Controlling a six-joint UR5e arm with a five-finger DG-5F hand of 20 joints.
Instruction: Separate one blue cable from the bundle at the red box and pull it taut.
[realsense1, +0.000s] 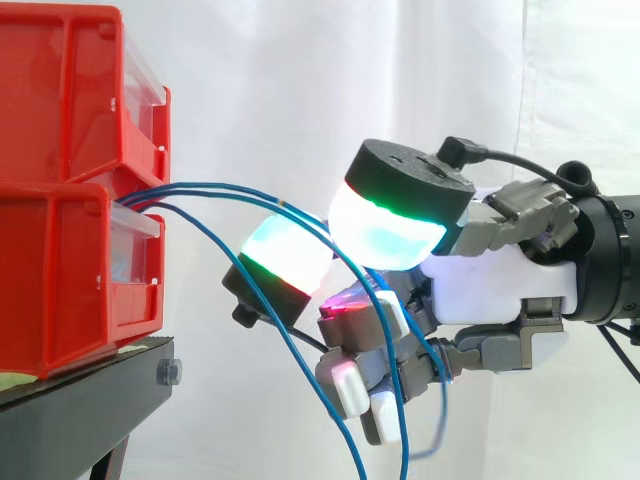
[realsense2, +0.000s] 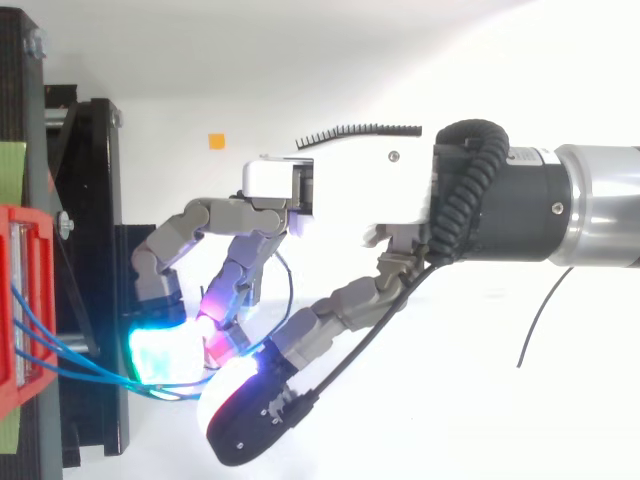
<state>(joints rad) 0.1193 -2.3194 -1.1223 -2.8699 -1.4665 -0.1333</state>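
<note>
Our hand (realsense1: 500, 275) is closed in a curl, its glowing pads (realsense1: 385, 230) pinching the thin blue cables (realsense1: 220, 190) — more than one strand seems to run between them. That is the risk we see: a pull now could drag several strands instead of one, or let them slip through the lower fingers (realsense1: 350, 385), below which they hang slack. The hand reaches in level, palm side-on, fingers bent toward the stacked red plastic bins (realsense1: 70, 270) on the black metal stand (realsense1: 90, 390), where the cables begin.
</note>
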